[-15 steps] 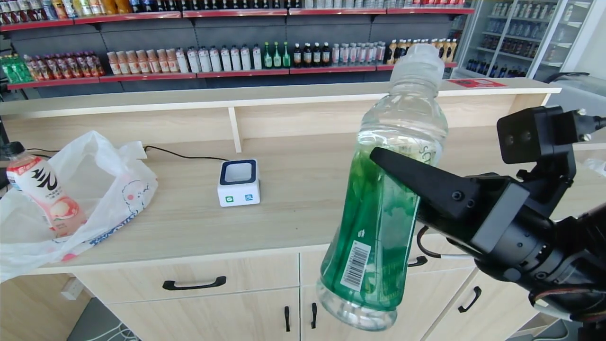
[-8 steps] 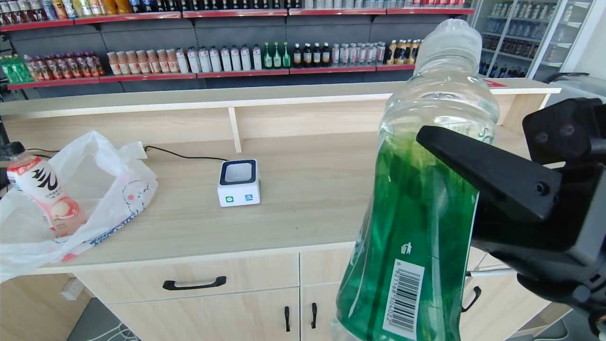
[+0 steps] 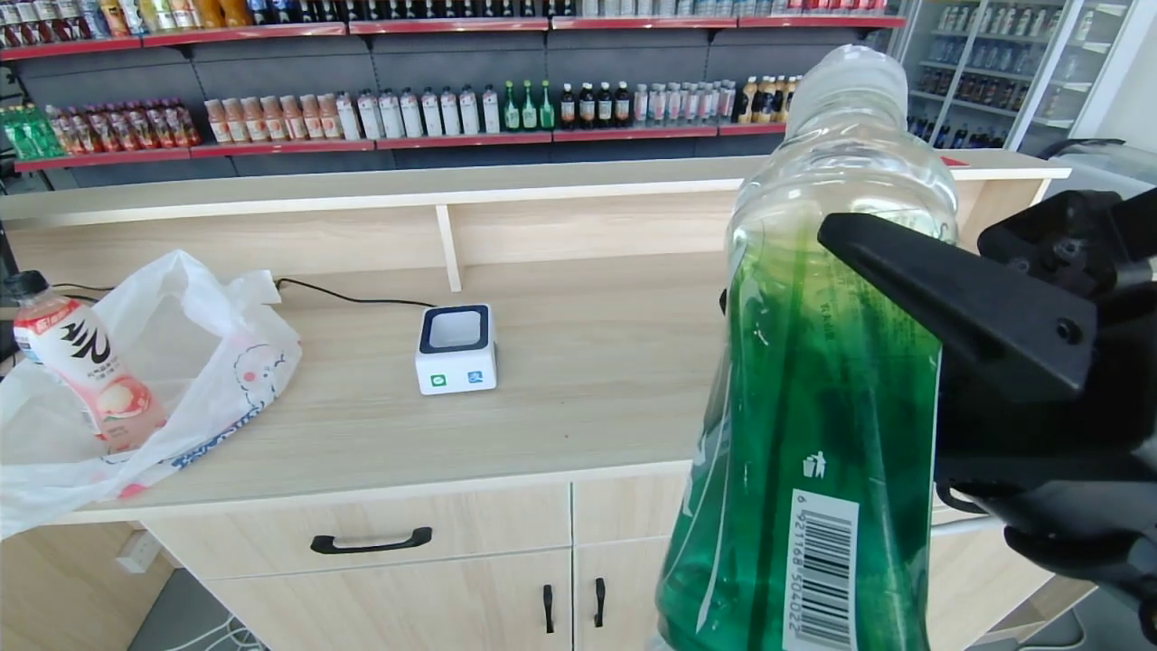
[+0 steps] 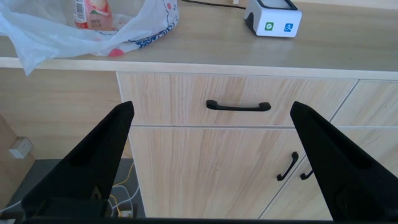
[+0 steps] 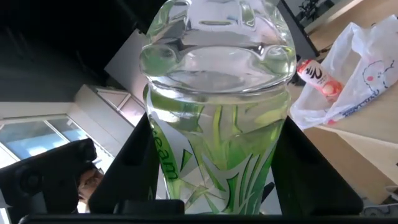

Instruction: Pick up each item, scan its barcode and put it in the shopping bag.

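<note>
The right gripper (image 5: 217, 177) clamps the green-labelled bottle (image 3: 813, 380) close to the head camera, its barcode (image 3: 818, 570) facing the camera. The left gripper (image 4: 211, 109) gapes wide before 1 drawer (image 4: 236, 102). Bare counter (image 3: 587, 380) lies between the scanner (image 3: 456, 348) and the shopping bag (image 3: 226, 362).

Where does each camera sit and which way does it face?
Head view: on the head, facing down over the wooden counter; right pincer clamps a green-labelled clear plastic bottle.
Left wrist view: on the left wrist, facing the cabinet drawer; open left pincer frames it.
Right wrist view: on the right wrist, facing along the bottle between its fingers.
Shared: white plastic shopping bag, all three.
</note>
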You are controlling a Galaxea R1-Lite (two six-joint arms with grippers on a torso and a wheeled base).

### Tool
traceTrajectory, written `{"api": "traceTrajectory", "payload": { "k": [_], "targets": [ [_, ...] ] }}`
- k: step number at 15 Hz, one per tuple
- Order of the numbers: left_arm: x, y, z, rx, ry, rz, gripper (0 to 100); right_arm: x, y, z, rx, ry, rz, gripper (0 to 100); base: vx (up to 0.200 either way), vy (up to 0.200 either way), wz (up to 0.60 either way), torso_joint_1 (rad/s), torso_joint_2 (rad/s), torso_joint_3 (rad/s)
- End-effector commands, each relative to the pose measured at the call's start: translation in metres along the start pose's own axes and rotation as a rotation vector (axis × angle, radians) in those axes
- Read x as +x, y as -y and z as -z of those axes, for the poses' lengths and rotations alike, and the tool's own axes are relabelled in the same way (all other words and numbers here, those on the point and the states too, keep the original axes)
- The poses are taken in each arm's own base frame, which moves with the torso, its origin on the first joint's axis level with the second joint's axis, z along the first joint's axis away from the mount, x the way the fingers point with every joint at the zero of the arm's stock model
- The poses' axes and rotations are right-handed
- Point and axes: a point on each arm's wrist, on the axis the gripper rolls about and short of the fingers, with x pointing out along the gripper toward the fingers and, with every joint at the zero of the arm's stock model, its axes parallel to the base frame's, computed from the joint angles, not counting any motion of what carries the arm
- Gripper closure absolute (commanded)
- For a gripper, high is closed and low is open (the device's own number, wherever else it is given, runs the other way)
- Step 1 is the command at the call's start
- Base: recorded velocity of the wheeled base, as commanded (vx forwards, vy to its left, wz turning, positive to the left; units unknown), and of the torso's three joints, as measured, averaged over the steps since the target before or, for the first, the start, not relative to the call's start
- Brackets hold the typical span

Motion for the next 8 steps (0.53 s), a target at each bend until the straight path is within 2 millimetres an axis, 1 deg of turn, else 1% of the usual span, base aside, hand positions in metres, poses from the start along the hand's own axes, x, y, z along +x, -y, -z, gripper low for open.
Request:
{"api": "traceTrajectory", "payload": {
  "k": [1,7,8],
  "targets": [
    [0.0,0.0,0.0,0.0,0.001,0.0,0,0.0002,-0.0007,0.0001,0.001,-0.001,-0.004,100,0.0,0.0,0.0,0.0,0.0,0.0],
    [0.0001,0.0,0.0,0.0,-0.001,0.0,0,-0.0006,-0.0034,-0.001,0.001,0.003,-0.011,100,0.0,0.0,0.0,0.0,0.0,0.0],
    [0.0,0.0,0.0,0.0,0.001,0.0,0,-0.0018,-0.0064,-0.002,-0.003,0.007,-0.019,100,0.0,0.0,0.0,0.0,0.0,0.0]
  ]
}}
